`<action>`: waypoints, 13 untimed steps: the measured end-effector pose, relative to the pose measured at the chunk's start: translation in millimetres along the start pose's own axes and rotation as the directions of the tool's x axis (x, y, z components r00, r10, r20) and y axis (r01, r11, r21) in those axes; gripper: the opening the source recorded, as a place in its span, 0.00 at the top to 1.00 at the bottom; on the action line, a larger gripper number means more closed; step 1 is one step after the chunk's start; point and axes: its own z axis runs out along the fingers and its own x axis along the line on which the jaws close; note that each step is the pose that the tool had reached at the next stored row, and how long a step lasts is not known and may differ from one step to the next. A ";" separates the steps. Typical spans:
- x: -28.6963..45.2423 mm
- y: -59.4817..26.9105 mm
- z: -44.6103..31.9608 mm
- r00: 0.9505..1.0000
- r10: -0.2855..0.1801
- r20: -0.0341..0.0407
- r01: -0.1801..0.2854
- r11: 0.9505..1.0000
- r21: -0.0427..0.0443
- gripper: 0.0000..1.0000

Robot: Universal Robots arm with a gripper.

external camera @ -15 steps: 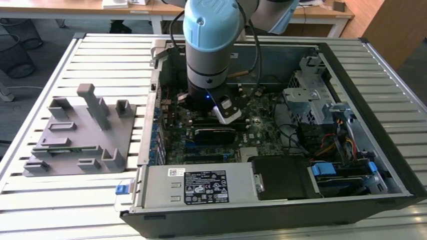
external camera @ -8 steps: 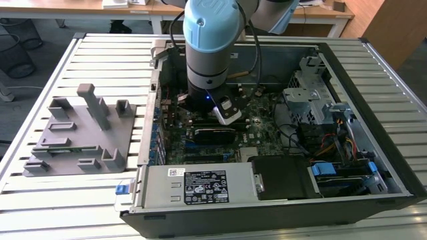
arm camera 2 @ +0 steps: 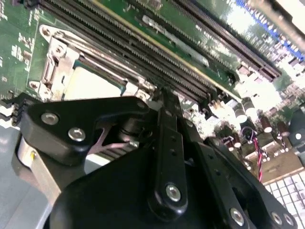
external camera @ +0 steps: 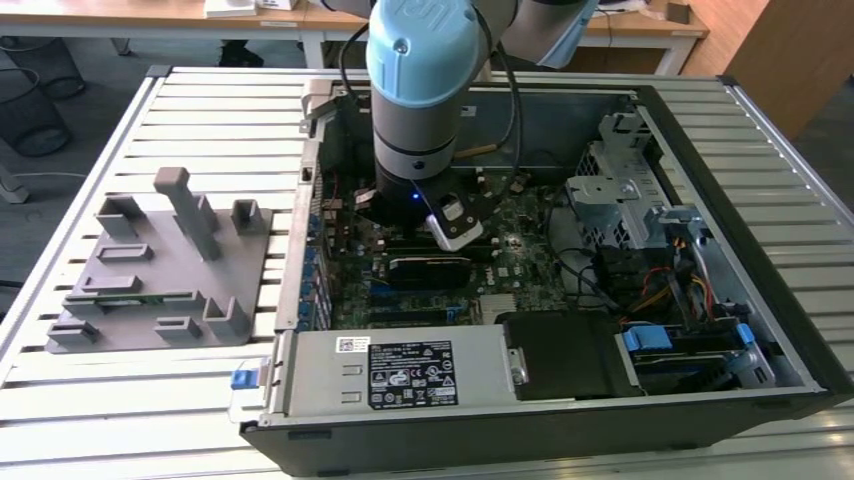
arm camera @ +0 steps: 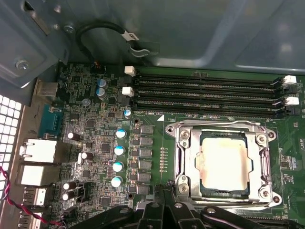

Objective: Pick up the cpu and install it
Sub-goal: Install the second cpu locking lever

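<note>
Flat square silver-grey cpu [arm camera: 224, 164] is sitting in the metal socket frame [arm camera: 183, 157] on the green motherboard [arm camera: 95, 143], inside the open pc case [external camera: 747, 130]. Black claw [arm camera 2: 164, 102] is hovering just beside the socket, holding nothing; it's fully shut.

An open PC case [external camera: 694, 140] lay on a slatted table [external camera: 200, 110], green motherboard [arm camera: 95, 143] exposed, with black RAM slots [arm camera: 205, 93] running alongside the metal socket frame [arm camera: 183, 143]. A grey fixture plate [external camera: 154, 275] with upright posts sat just beside the case, on the exterior view's left.
</note>
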 end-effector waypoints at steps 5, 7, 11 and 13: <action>-0.1 1.0 -3.5 1.000 0.000 0.001 0.000 1.000 -0.001 0.89; 0.0 1.8 -7.1 1.000 0.000 0.000 0.000 1.000 0.000 0.89; -0.1 2.6 -10.4 1.000 0.000 0.000 0.000 1.000 0.000 0.89; -0.1 2.6 -10.4 1.000 0.000 0.000 0.000 1.000 -0.001 0.89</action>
